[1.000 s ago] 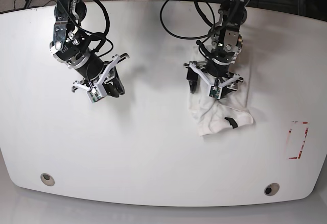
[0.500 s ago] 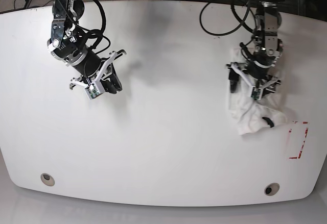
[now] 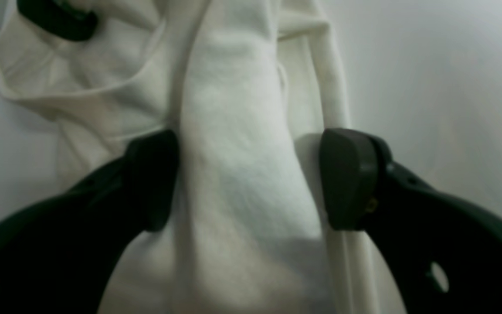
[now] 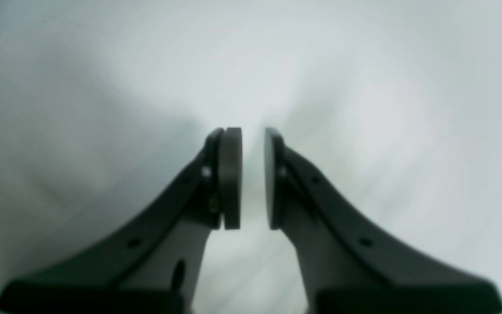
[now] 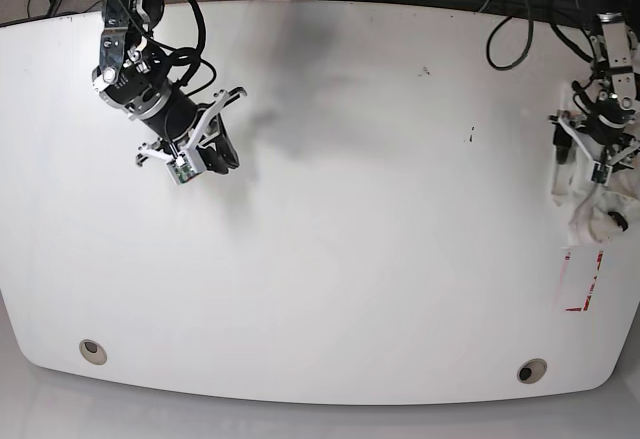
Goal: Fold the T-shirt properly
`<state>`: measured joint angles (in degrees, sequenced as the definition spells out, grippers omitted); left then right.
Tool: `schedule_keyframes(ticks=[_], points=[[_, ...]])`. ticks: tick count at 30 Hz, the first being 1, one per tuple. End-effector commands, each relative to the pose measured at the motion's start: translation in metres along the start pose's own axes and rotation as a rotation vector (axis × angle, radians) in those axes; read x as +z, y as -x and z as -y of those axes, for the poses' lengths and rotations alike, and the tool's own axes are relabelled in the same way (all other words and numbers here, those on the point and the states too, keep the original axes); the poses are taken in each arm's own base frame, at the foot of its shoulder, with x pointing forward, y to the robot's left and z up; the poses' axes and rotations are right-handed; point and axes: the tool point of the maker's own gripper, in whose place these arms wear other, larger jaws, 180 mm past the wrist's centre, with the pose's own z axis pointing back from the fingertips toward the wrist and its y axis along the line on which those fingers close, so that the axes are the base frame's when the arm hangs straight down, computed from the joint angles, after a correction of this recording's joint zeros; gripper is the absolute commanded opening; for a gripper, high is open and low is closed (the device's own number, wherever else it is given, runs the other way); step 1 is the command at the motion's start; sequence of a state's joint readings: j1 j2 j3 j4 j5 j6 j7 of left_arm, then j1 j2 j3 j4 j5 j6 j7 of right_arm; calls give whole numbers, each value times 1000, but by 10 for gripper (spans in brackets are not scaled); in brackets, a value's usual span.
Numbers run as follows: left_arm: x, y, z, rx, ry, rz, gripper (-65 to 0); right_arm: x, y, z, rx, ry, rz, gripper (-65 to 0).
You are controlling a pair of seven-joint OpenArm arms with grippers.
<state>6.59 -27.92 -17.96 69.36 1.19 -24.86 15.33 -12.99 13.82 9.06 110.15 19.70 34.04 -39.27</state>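
On the white tabletop (image 5: 330, 259), two black arms work. At the far left corner, the right gripper (image 5: 200, 159) hangs over bare surface, its two flat pads (image 4: 230, 176) nearly together with a thin gap, nothing between them. Two round metal inserts sit near the front edge (image 5: 92, 350). One red-outlined rectangle (image 5: 582, 279) lies near the right edge. Just behind it, at the right edge, the one bunched white cotton T-shirt (image 5: 590, 204) is clamped by the left gripper (image 3: 251, 179), fingers spread around a thick fold.
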Motion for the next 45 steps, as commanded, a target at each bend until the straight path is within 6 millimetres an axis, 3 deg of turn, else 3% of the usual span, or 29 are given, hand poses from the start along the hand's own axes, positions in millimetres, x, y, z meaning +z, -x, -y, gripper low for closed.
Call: schedule_keyframes(ticks=[1,7,13,19,28,36,40,45], points=[[8,39,-22,-60,-26,-166,-172,6,-13,-2,24,-2,47,-563],[10,24,-28,-74,22,-138,-172,9,-7,-8,17,-10,37,-563],[21,-32,-26,-161,27,-24,-172,10,-5,-10,17,-14,35,-563],[39,-85,14,-230,25,67,-172,11,-13,-2,46,15,93,-563],[74,-125,74,-111,21,313,-174,8,-1,7,74,88,215,-563],[107,-121,122,96,-6,466,-174,35,41,16,-42,162,256,-563],[121,-92,160,141,59,431,-174,54,69,8,-78,175,208,-563],[148,-45,210,188,168,325,-174,82,109,-16,-172,162,139,-563]])
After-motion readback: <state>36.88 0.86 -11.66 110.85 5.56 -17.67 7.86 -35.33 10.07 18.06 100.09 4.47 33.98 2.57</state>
